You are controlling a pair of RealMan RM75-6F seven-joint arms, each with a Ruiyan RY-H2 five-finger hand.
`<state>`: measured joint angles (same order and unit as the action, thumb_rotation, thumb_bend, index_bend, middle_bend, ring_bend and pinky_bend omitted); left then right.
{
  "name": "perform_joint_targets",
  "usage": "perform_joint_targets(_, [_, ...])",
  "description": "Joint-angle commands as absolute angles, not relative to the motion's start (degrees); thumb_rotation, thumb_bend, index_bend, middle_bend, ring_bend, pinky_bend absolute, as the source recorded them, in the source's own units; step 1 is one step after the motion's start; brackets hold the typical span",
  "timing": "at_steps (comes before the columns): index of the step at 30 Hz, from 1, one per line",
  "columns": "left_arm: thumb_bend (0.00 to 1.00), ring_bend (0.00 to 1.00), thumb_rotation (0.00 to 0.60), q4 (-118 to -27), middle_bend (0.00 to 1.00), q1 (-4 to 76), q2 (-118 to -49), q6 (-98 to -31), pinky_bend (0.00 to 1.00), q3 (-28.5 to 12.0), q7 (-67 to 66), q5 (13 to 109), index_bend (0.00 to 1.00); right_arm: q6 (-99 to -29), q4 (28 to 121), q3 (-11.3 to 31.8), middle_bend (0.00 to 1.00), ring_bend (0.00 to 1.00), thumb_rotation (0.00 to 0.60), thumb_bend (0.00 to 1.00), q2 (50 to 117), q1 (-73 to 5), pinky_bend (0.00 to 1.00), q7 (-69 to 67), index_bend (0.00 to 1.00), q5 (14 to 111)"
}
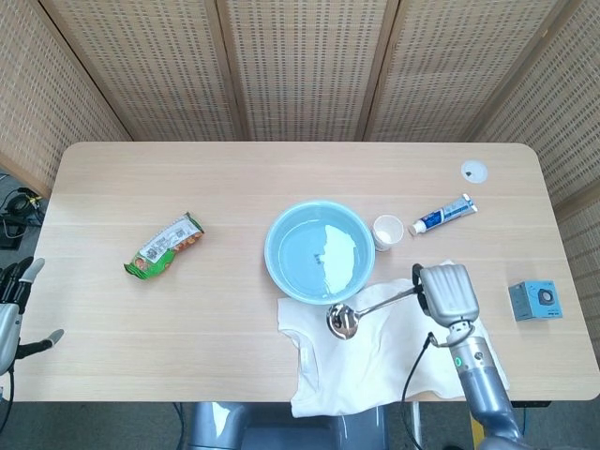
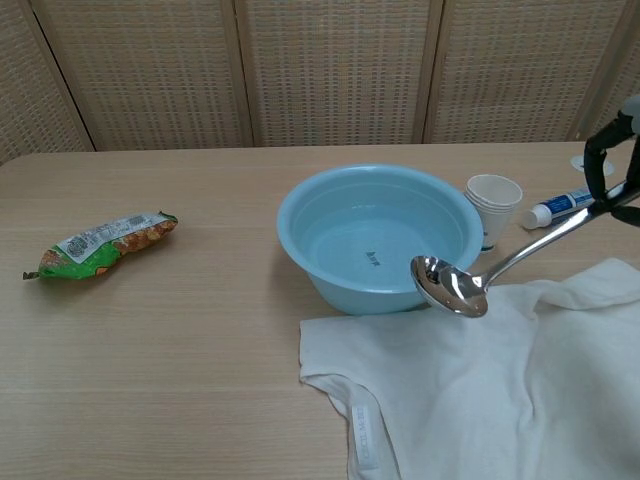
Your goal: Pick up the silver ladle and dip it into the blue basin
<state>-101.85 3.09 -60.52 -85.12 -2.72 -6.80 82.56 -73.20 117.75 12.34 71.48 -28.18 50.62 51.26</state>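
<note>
The silver ladle [image 1: 343, 320] [image 2: 452, 285] hangs in the air, its bowl just in front of the near rim of the blue basin [image 1: 319, 252] [image 2: 377, 238]. My right hand [image 1: 445, 292] [image 2: 612, 150] grips the end of its handle, to the right of the basin and above the white cloth. The basin holds water and stands mid-table. My left hand [image 1: 13, 300] hangs off the table's left edge with fingers apart, holding nothing.
A white cloth [image 1: 375, 352] [image 2: 480, 390] lies in front of the basin. A paper cup [image 1: 387, 230] [image 2: 493, 205] and a toothpaste tube [image 1: 444, 215] [image 2: 572, 205] sit right of the basin. A snack packet [image 1: 165, 247] [image 2: 99, 244] lies at left. A small blue box [image 1: 535, 300] is at far right.
</note>
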Motion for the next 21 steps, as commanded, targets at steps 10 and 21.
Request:
perform_joint_targets(10, [0.0, 0.0, 0.6, -101.8, 0.0, 3.5, -60.2, -84.3, 0.0, -3.5, -5.6, 80.9, 0.0, -76.1, 104.8, 22.3, 0.98, 1.0, 0.6, 0.7, 80.4, -48.2, 1.0, 67.9, 0.68, 30.8])
perform_joint_targets(21, [0.0, 0.0, 0.6, -100.0, 0.0, 4.6, -60.3, -81.3, 0.0, -4.1, -3.7, 77.7, 0.0, -73.5, 85.6, 19.6, 0.98, 1.0, 0.6, 0.7, 91.6, -56.8, 1.0, 72.9, 0.68, 25.6])
